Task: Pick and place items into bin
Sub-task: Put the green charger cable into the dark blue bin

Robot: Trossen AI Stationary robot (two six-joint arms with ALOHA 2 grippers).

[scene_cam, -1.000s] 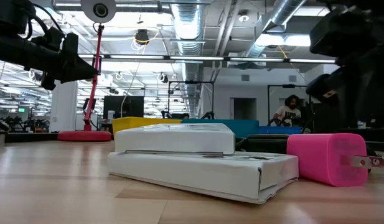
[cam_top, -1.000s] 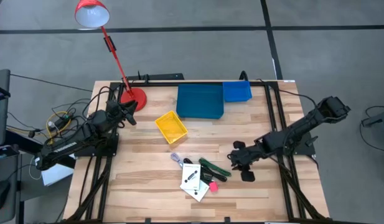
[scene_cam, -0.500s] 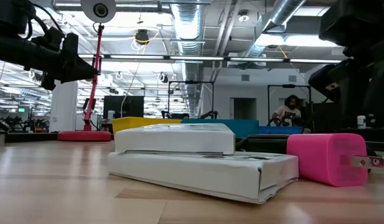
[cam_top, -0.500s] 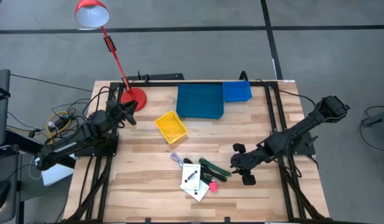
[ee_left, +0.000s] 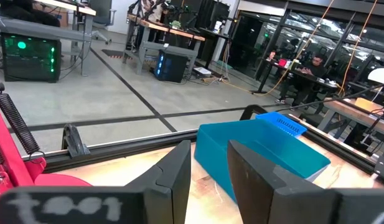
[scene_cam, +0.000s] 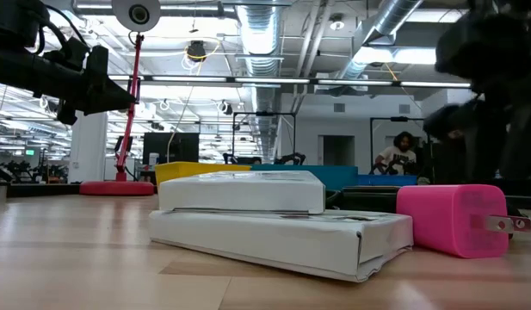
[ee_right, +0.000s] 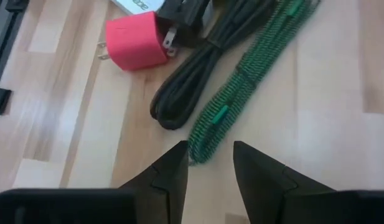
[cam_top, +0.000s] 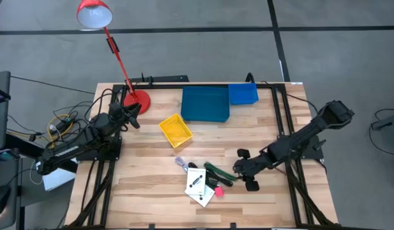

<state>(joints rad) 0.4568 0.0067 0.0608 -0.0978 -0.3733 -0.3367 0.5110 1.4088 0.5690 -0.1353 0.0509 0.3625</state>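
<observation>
The items lie in a loose pile near the table's front middle: white boxes [cam_top: 198, 185], a pink plug [ee_right: 135, 45], a coiled black cable [ee_right: 192, 81] and a green braided cable bundle [ee_right: 241, 81]. They all rest flat on the wood, except one white box that lies on top of the other. My right gripper [ee_right: 210, 165] slants down just right of the pile. It is open, and its fingertips stand on either side of the green bundle's near end without touching it. My left gripper [ee_left: 210, 162] waits open at the far left, beside the red lamp base [cam_top: 136, 99], pointing level toward the blue bins.
At the table's far side stand a large blue bin [cam_top: 205, 103], a smaller blue bin [cam_top: 243, 94] and a yellow bin [cam_top: 175, 130]. A red desk lamp rises from the far left corner. Bare wood lies left of the pile and along the front edge.
My right gripper has moved down slightly and opened wider. The items and my left arm have stayed where they were.
</observation>
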